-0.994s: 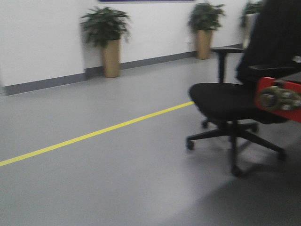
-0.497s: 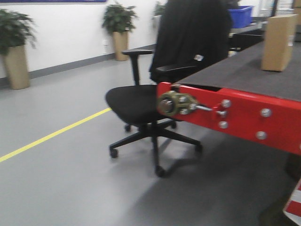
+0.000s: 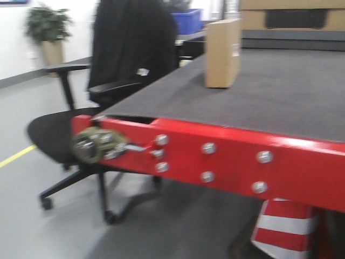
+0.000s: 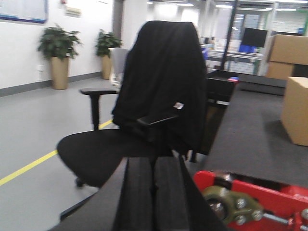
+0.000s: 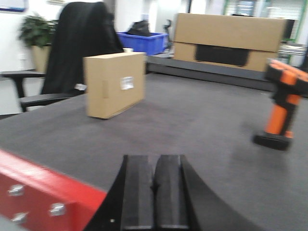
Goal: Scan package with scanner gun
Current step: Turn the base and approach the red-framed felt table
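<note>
Your package (image 5: 114,84) stands on its narrow side near the left edge of the tabletop (image 5: 192,120). Its label (image 5: 127,83) faces the table's middle, which likely leaves the barcode open to a beam from that side. The scanner (image 5: 282,108) stands on its base toward the right edge, well apart from the package, with its handle upright and so easy to grasp. Both tools are clenched on nothing: the left gripper (image 4: 154,166) hangs off the near red edge facing a chair (image 4: 159,86), and the right gripper (image 5: 155,163) sits just over that edge. I judge you are at the approach, with neither thing touched.
</note>
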You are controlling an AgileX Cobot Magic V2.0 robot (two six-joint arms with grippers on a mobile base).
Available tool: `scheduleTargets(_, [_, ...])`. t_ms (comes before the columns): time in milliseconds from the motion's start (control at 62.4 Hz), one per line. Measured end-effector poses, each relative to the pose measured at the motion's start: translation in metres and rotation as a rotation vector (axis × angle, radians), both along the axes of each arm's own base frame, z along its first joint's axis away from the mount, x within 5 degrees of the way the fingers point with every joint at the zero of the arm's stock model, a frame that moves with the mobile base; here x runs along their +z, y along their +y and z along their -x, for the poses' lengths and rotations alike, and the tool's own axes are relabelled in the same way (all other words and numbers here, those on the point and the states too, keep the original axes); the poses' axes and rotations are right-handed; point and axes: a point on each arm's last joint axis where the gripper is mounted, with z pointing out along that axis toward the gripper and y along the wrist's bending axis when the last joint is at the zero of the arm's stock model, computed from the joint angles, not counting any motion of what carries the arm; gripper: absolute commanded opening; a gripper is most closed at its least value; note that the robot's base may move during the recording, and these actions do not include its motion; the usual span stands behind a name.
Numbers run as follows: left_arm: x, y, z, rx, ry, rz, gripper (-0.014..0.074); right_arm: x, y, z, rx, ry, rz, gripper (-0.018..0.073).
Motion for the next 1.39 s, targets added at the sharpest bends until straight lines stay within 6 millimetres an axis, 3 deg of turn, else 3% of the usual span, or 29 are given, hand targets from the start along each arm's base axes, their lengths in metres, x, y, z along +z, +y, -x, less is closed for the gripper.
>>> scheduleTargets(1395, [0.0000, 0.0000, 0.0000, 0.000, 0.000, 0.000, -0.0111, 0.0000, 0.0000, 0.0000, 0.000, 0.000, 0.000, -0.0168])
